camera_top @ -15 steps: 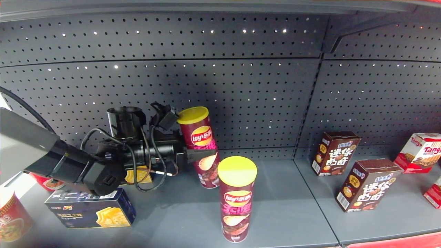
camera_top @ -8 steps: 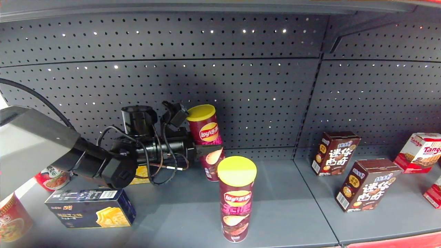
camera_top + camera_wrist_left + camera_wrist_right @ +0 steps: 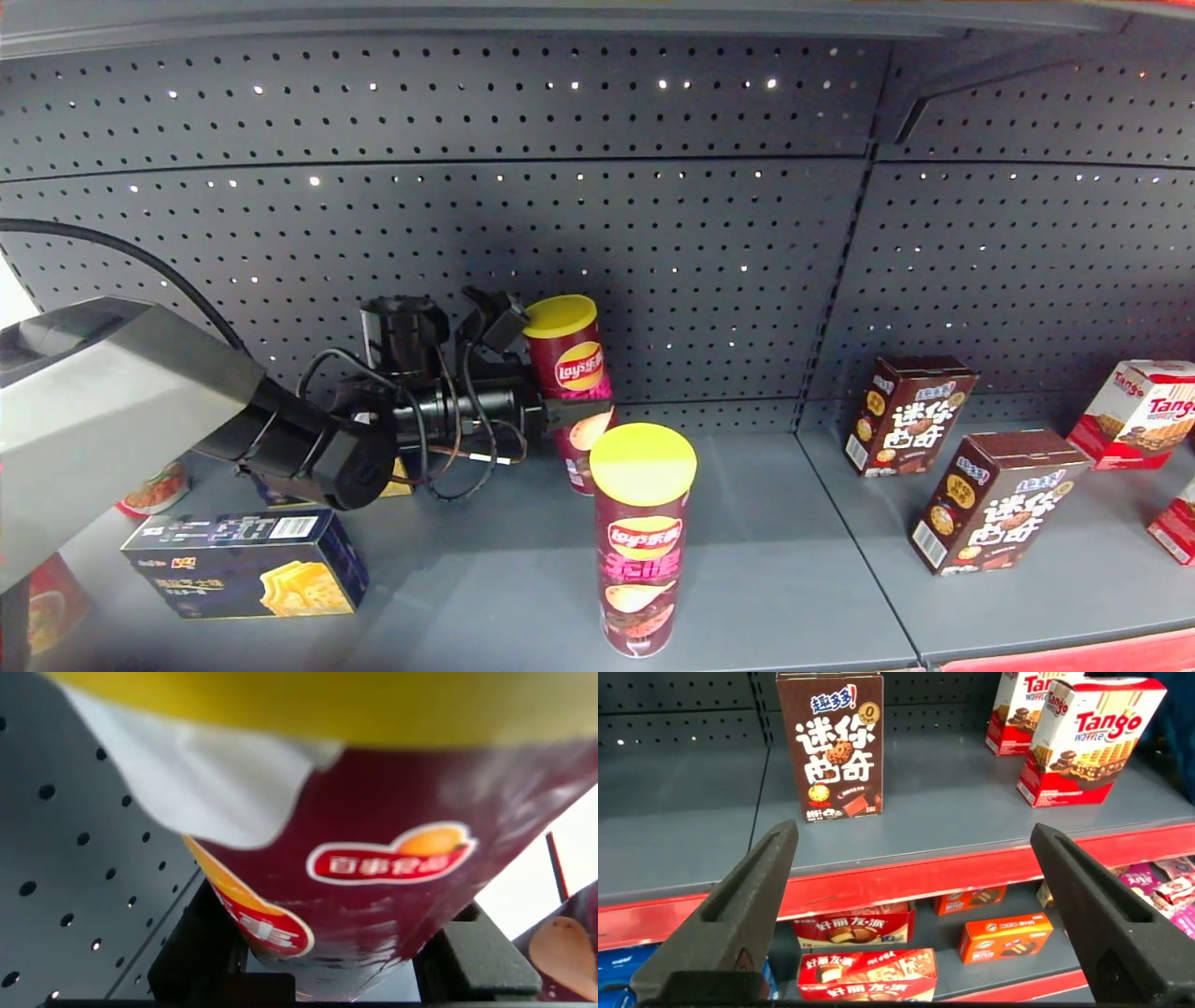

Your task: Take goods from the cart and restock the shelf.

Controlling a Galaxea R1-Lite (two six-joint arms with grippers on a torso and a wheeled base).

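Head view: the left claw (image 3: pixel 579 415) is clamped on the held chip can (image 3: pixel 569 359), gripping it from the side at mid-height. This can sits just behind the front chip can (image 3: pixel 642 541) and slightly to its left, yellow lid up and leaning a little. Its base is close to the shelf (image 3: pixel 766 569), but contact cannot be confirmed. The front chip can stands upright near the shelf's front edge. A blue cracker box (image 3: pixel 247 565) lies well to the left of the front chip can. Two brown chocolate boxes (image 3: pixel 910 415) (image 3: pixel 994 499) stand to its right, with a red-and-white wafer box (image 3: pixel 1139 411) farther right. A perforated back panel (image 3: pixel 653 233) rises behind the front chip can.

Left wrist view: the held chip can's maroon wall and yellow lid are close to the lens. Black fingers (image 3: pixel 201 952) press against both sides of the can.

Right wrist view: the right claw (image 3: pixel 915 915) is spread wide and holds nothing. Beyond it are a brown chocolate box, wafer boxes and a red shelf lip (image 3: pixel 924 882). Red and orange boxes (image 3: pixel 999 938) sit on the level below.
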